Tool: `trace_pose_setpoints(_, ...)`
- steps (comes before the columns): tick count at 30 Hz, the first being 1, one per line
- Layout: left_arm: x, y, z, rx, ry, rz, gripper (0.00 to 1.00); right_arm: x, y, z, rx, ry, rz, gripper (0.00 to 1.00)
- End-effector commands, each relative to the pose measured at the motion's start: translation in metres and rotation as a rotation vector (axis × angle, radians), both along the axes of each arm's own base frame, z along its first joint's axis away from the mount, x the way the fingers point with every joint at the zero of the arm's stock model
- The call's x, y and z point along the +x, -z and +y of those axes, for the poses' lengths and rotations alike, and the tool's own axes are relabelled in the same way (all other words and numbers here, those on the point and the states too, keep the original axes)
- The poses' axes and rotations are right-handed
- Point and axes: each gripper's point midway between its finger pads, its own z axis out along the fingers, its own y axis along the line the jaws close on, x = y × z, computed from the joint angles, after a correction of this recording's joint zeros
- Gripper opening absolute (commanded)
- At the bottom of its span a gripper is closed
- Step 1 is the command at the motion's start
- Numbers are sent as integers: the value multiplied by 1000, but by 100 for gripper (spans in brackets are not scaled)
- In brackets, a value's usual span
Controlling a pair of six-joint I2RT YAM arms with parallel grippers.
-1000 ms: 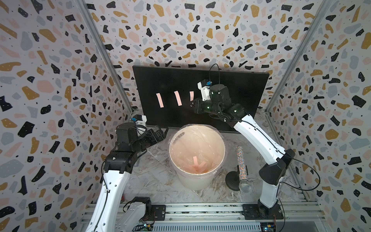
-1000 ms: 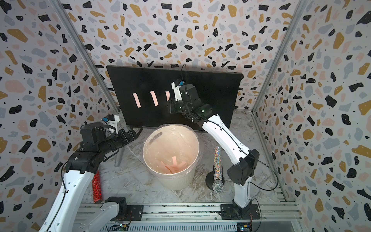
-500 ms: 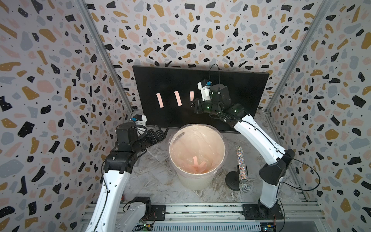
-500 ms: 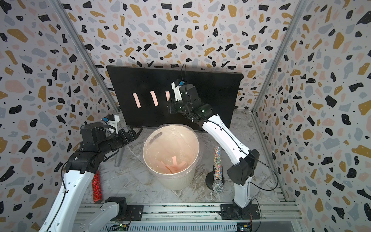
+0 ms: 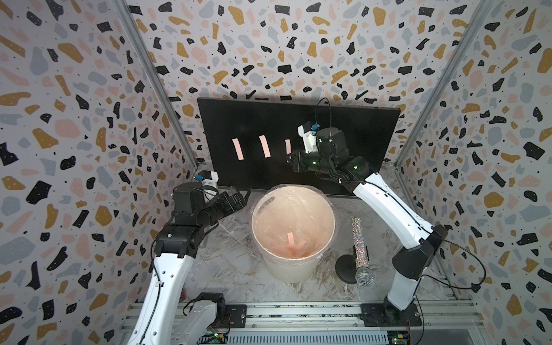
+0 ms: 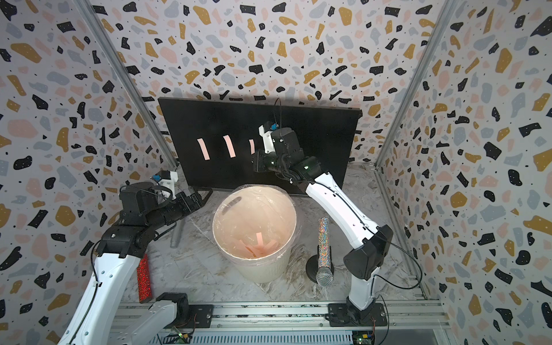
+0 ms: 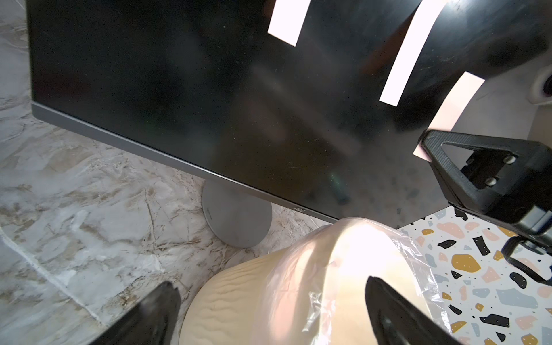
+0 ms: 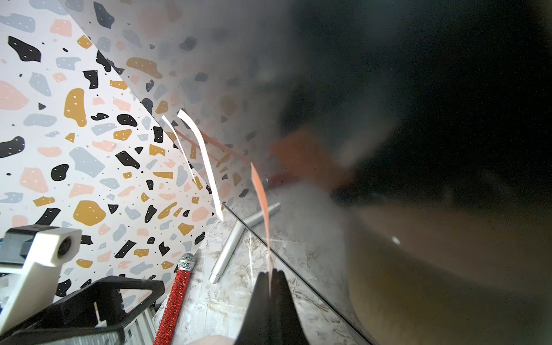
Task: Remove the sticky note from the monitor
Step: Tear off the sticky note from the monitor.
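The sticky note (image 8: 263,203) we are after is the rightmost of three pink strips on the monitor (image 5: 358,125), which stands at the far side of the table. It sits near the middle of the dark screen. The right gripper (image 8: 271,273) is clamped shut on the note's lower end, and the strip curves from the fingertips up to the glass. We cannot tell how much of it is stuck there. Two more strips (image 5: 239,149) (image 5: 264,146) lie flat on the screen to its left. The left gripper (image 5: 242,197) hangs low, just left of the bag-lined white bin (image 5: 328,209), with its jaws spread wide and nothing between them. Pink strips (image 5: 294,248) lie inside the bin.
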Motion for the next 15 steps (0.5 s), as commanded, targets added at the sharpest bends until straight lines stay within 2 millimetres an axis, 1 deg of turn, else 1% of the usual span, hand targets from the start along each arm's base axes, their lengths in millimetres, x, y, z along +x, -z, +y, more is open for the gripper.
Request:
trace_pose_setpoints(1, -1, -23, 1, -6, -4, -69, 99, -19, -30, -13, 55, -13, -22, 0)
trace_pose_setpoints(7, -2, -24, 1, -8, -1, -69, 100, -43, -29, -18, 55, -41, -3, 0)
trace_pose_setpoints(9, -2, -24, 1, -10, -3, -69, 99, -53, -30, -20, 53, -50, -6, 0)
trace_pose_setpoints(15, -2, -25, 0, -17, 1, -69, 99, -86, -22, -22, 21, -79, -4, 0)
